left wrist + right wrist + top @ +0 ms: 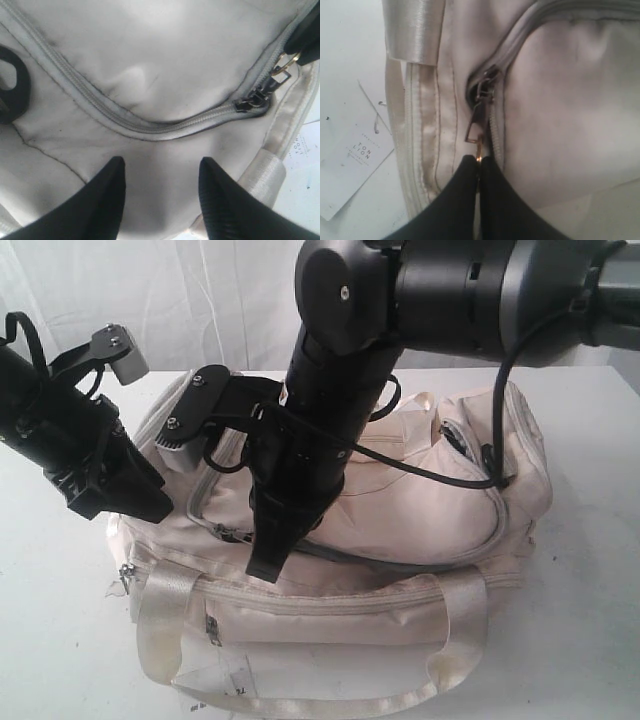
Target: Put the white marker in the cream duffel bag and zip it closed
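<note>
One bag [400, 500], two grippers, two handles and one grey zipper show in the exterior view. The right wrist view also shows one paper tag [350, 160].

At far left, the left gripper [150, 502] hangs over the bag's left end. In the left wrist view its two black fingers [107, 195] stand well apart with nothing between them, and only cream fabric [175, 60] lies under the gap [161, 165]. Whether the tips touch the cloth cannot be told.

Just right of it, the right gripper [265, 565] comes down steeply from the upper right, crossing to the left of the bag's middle. Its tip sits at the zipper [200, 508], which curves across the bag's top. In the right wrist view its fingers are pressed together [479, 161] on the small gold ring at the end of the pull [476, 127]. The pull hangs from the slider, and a short dark gap shows beside it. From the left wrist view, the zipper [150, 129] lies closed along the stretch running away from the slider.

The bag lies on its side across a white table [590, 590], filling the middle and right of the scene. One handle [160, 620] loops along the near edge and the other [425, 405] lies on the far side. The tag lies flat on the table just beside the bag's edge.
</note>
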